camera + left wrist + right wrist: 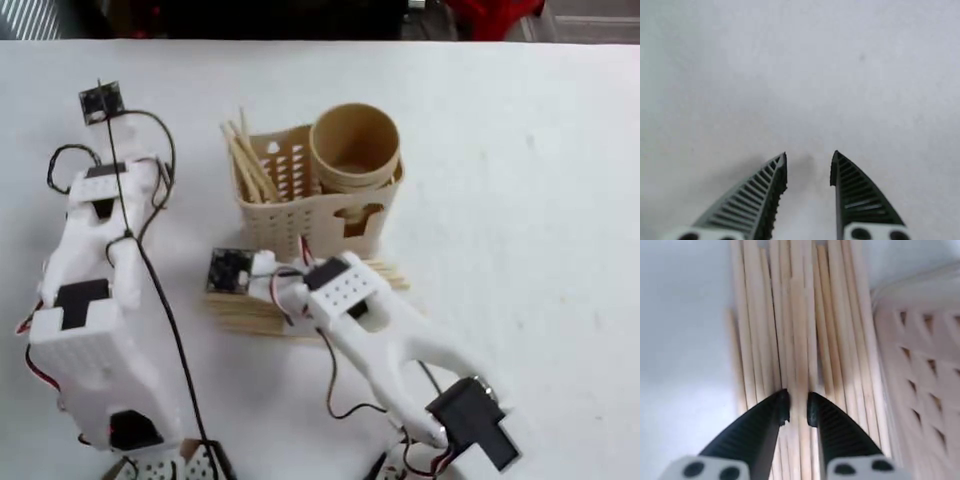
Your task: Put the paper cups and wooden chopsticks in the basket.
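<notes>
robot lab, plain white table (520, 150)

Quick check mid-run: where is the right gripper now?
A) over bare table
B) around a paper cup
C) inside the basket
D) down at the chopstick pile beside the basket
D: the right gripper is down on the wooden chopsticks lying next to the basket, pinching one between its tips.

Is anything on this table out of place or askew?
A pile of wooden chopsticks lies on the table beside the basket, not in it, under the right tool. The chopsticks already in the basket lean askew over its rim.
</notes>
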Motion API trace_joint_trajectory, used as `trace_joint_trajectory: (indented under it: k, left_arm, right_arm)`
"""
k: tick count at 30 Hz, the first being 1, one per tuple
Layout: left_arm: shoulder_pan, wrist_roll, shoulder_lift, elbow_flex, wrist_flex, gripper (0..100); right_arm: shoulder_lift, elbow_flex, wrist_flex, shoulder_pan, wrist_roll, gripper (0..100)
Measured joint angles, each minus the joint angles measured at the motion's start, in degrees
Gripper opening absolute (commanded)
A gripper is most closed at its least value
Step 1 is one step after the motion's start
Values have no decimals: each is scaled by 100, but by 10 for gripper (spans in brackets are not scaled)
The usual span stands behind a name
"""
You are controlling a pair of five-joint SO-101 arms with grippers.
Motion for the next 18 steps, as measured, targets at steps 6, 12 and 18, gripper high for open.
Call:
trace_joint_trajectory:
  k: [6,12,18]
  left_arm:
    - [0,0,0,0,0,161]
    - [0,0,0,0,0,161]
    - [0,0,0,0,0,161]
  right_arm:
    - [-26,-193,246,0,-273,16]
    - [-862,-193,677,9,-281,16]
    - [-2136,-193,1125,0,-352,16]
